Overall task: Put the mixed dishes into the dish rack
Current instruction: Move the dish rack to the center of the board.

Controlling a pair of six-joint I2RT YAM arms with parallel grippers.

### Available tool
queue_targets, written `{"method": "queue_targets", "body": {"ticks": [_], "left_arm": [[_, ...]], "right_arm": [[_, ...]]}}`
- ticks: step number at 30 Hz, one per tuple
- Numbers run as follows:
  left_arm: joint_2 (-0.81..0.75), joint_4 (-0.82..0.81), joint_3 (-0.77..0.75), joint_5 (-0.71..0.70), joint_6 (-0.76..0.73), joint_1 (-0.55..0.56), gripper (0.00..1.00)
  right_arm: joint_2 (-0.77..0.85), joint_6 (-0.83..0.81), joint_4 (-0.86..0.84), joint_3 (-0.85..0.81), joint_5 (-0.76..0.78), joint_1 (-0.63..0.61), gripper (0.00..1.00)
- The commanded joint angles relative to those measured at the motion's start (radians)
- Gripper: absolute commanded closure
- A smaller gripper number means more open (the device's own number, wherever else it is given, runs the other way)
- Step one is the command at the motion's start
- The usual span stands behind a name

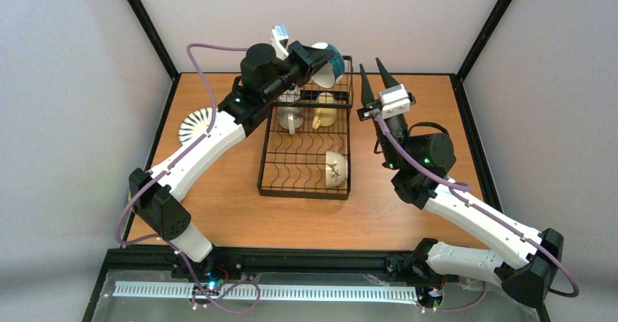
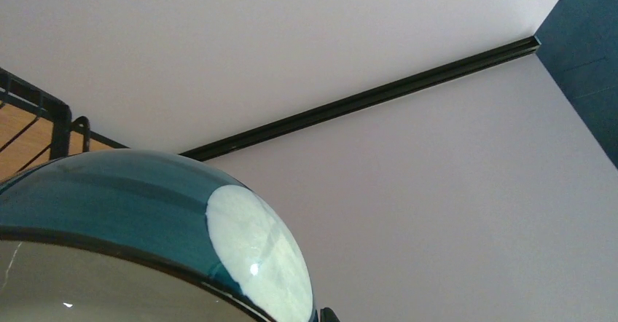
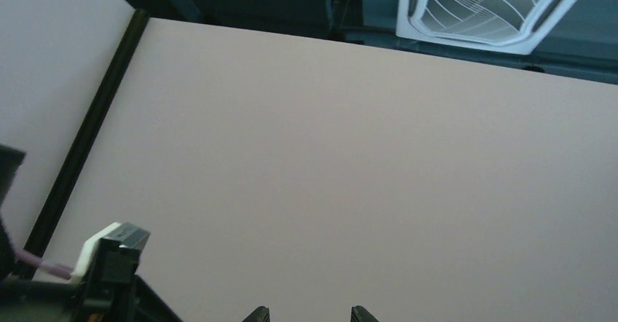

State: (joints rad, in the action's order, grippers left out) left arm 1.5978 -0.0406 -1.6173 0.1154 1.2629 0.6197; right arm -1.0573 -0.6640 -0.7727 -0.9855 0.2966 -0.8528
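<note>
Left pincer (image 1: 315,51), closed on the rim of the teal-and-white bowl (image 1: 335,60), holds it tilted above the far basket end of the dish rack (image 1: 303,193). Right pincer (image 1: 371,65), parted and empty, points upward just right of the rack.

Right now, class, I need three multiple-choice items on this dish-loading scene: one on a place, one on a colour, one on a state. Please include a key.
1. Where is the striped plate?
A on the table, left of the dish rack
B stacked on another plate
C hanging off the table edge

2. What colour is the outside of the cup in the left tool?
A red
B teal
C orange

3. The right tool is:
A shut on a mug
B shut on a plate
C open and empty

Key: A, it lies flat on the wood beside the rack; B, its outer wall is teal; C, its fingers stand apart with nothing between them.
</note>
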Motion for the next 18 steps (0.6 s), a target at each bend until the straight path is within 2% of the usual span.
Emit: {"method": "queue_targets", "body": {"ticks": [1,4,8,12,15,18], "left_arm": [[-0.073,-0.009,-0.049,0.009,-0.066,-0.007,1.0],[-0.099,0.022,-0.037,0.032,-0.098,-0.006,1.0],[-0.15,0.094,-0.018,0.097,-0.152,-0.008,1.0],[-0.223,0.165,0.026,0.183,-0.2,-0.006,1.0],[-0.291,0.213,0.082,0.245,-0.22,-0.007,1.0],[-0.372,0.247,0.178,0.287,-0.226,-0.007,1.0]], "right_arm": [[0.029,0.066,-0.004,-0.01,0.119,-0.005,0.36],[0.013,0.101,0.018,-0.026,0.227,0.003,0.34],[-0.018,0.261,0.18,-0.062,0.304,0.077,0.33],[-0.053,0.532,0.447,-0.112,0.283,0.164,0.32],[-0.109,0.636,0.597,-0.151,0.268,0.182,0.32],[-0.166,0.717,0.678,-0.164,0.277,0.186,0.32]]}}
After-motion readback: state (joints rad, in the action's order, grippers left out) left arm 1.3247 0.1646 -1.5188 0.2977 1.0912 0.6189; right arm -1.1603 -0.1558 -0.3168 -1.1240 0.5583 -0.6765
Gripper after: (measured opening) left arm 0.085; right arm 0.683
